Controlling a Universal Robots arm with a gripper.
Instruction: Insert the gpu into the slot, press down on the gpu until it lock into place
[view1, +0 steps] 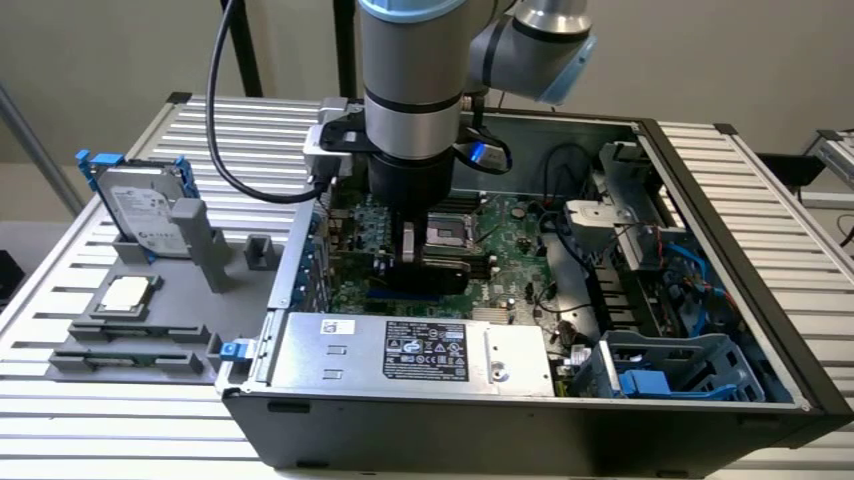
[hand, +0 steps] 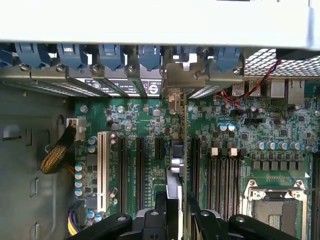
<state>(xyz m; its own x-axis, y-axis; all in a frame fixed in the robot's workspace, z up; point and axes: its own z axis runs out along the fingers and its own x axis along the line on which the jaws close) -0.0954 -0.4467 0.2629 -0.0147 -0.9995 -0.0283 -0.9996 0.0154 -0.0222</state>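
Clamped the gpu (view1: 447, 272) upright on edge in the pincer (view1: 424, 258), inside the open computer case (view1: 534, 435) on the counter (view1: 120, 440). Poised it right at the blue slot (view1: 400, 296) (seated or not, impossible to tell), just beside the grey power supply (view1: 414, 350) along one case wall.

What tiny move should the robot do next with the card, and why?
Probably ease straight down, gently. The gripper grips the gpu upright over the blue slot, with the card's edge looking lined up along it; whether it has seated I cannot tell.
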